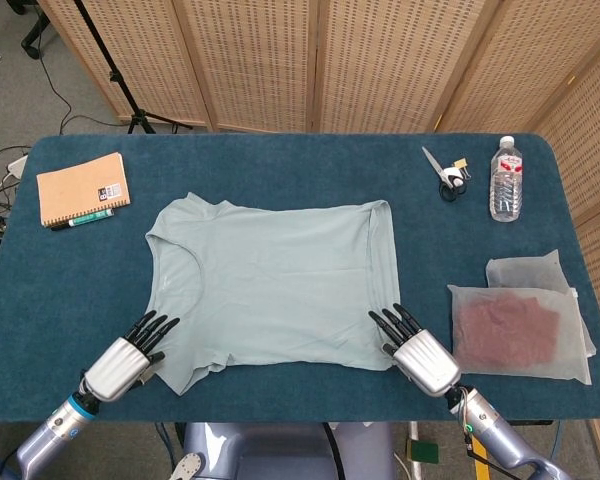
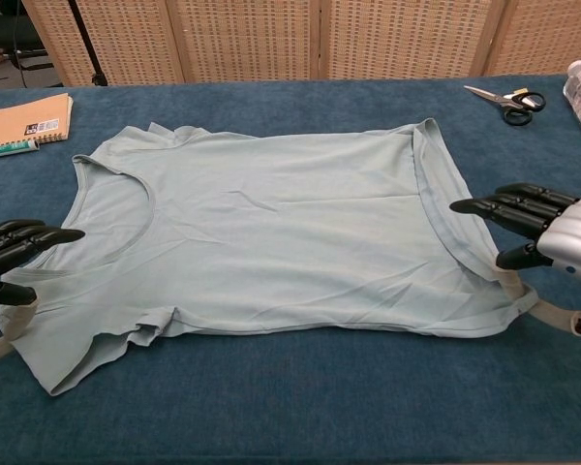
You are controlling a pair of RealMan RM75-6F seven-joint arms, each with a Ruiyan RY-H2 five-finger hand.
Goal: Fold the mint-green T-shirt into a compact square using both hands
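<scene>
The mint-green T-shirt [image 1: 275, 280] lies spread flat on the blue table [image 1: 280, 160], neckline to the left and hem to the right. In the chest view the T-shirt [image 2: 271, 232] shows a small crease at its near left sleeve. My left hand [image 1: 127, 358] is at the near left sleeve, fingers stretched out and apart over the cloth's edge; in the chest view the left hand [image 2: 10, 257] pinches the sleeve's edge. My right hand [image 1: 417, 351] is at the near hem corner with fingers extended. In the chest view the right hand [image 2: 547, 228] has its thumb close to the hem, with the corner gripped.
A tan notebook [image 1: 82, 187] with a pen [image 1: 80, 220] lies at the far left. Scissors [image 1: 445, 172] and a water bottle [image 1: 506, 180] stand at the far right. Translucent bags [image 1: 520, 325] lie right of my right hand. Wicker screens stand behind the table.
</scene>
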